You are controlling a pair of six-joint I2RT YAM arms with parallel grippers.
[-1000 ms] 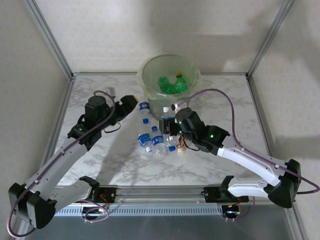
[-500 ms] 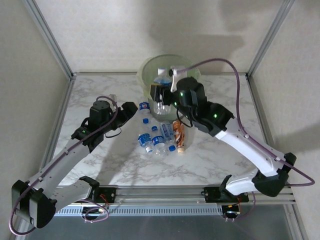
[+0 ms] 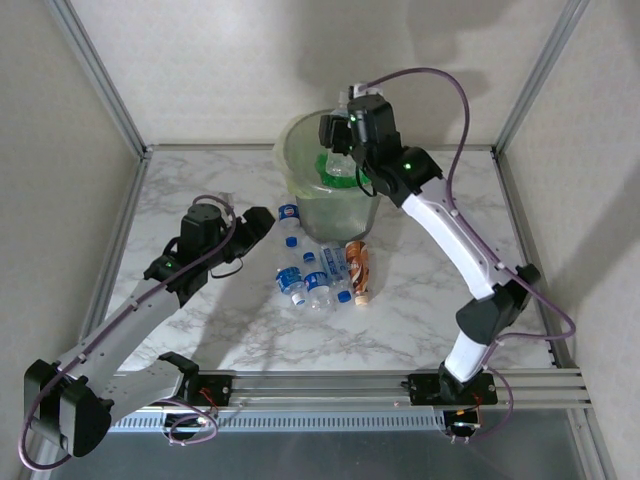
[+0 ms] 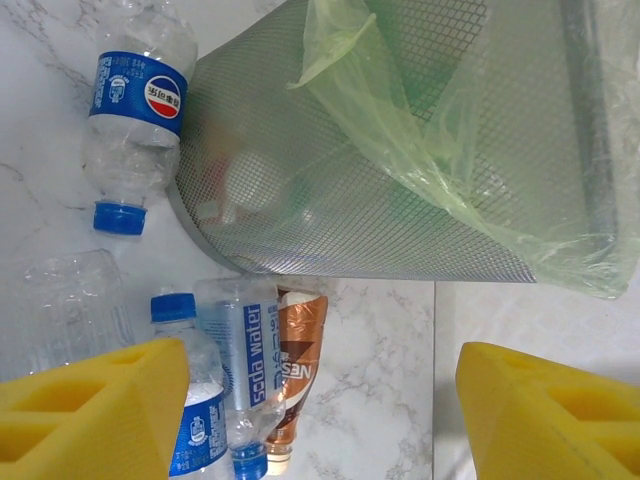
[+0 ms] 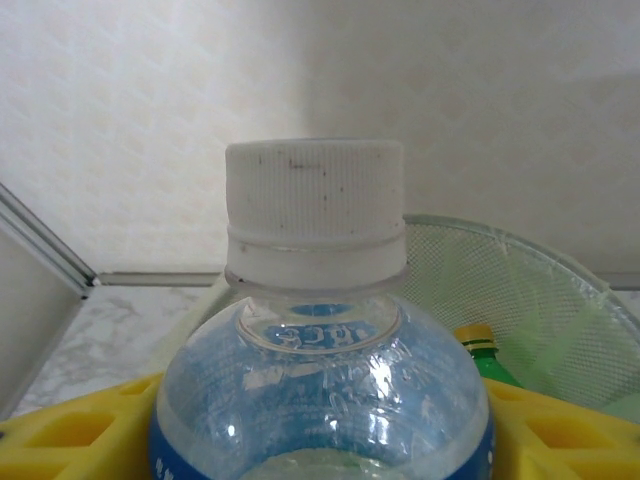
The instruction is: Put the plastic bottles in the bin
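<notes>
Plastic bottle [image 5: 318, 345] upright, cap [image 5: 315, 205] up, long axis vertical, tight in right gripper [image 5: 318, 445] over bin [image 3: 300, 195]; left gripper [image 4: 320, 420] agape

Green-lined mesh bin [image 3: 315, 210] with green bottles [image 3: 328, 166] inside, white-capped clear bottle [image 5: 315, 330] upright above its rim, blue-capped bottles [image 3: 305, 280] lying beside it.

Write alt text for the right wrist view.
A clear bottle with a white cap and blue label is gripped between the yellow fingers of the right gripper. Behind it is the green-lined bin, a yellow-capped green bottle inside.
</notes>
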